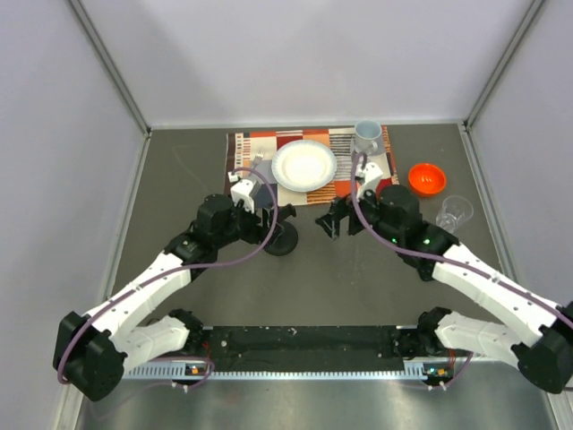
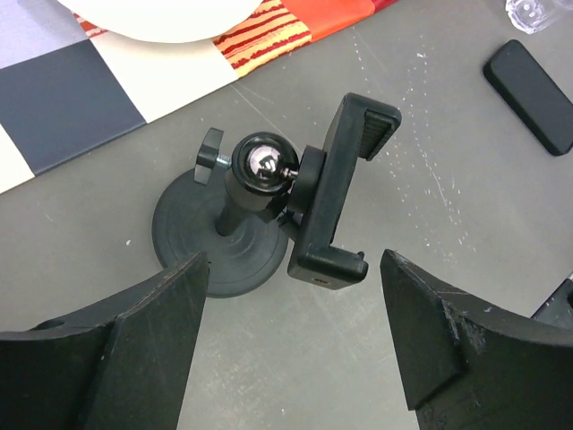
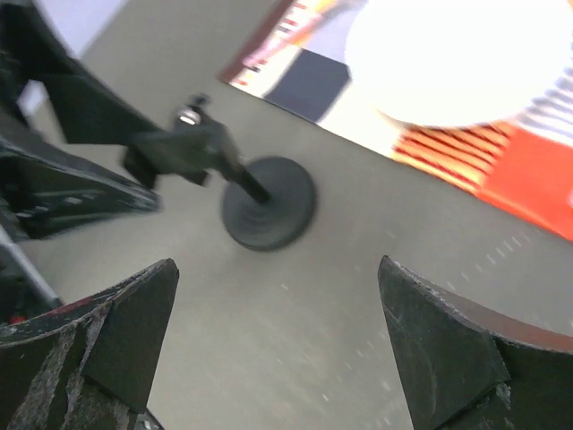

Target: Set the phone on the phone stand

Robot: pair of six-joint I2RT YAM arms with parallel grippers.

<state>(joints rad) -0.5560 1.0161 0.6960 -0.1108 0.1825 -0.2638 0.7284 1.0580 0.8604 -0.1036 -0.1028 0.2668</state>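
The phone stand (image 1: 282, 240) stands on the grey table just in front of the placemat. In the left wrist view its round base (image 2: 192, 240) and ball joint hold a cradle (image 2: 336, 188) tilted to the right. My left gripper (image 2: 293, 269) is open and empty, just short of the stand, with the cradle's lower end level with the fingertips. The phone (image 2: 530, 96) lies flat on the table beyond the stand. It is hidden under the right arm in the top view. My right gripper (image 3: 277, 264) is open and empty above bare table, facing the stand (image 3: 269, 204).
A striped placemat (image 1: 260, 143) at the back holds a white plate (image 1: 304, 165) and a mug (image 1: 366, 136). An orange bowl (image 1: 427, 177) and a clear glass (image 1: 455, 211) stand at the right. Both grippers (image 1: 273, 219) (image 1: 333, 222) are close together near the stand.
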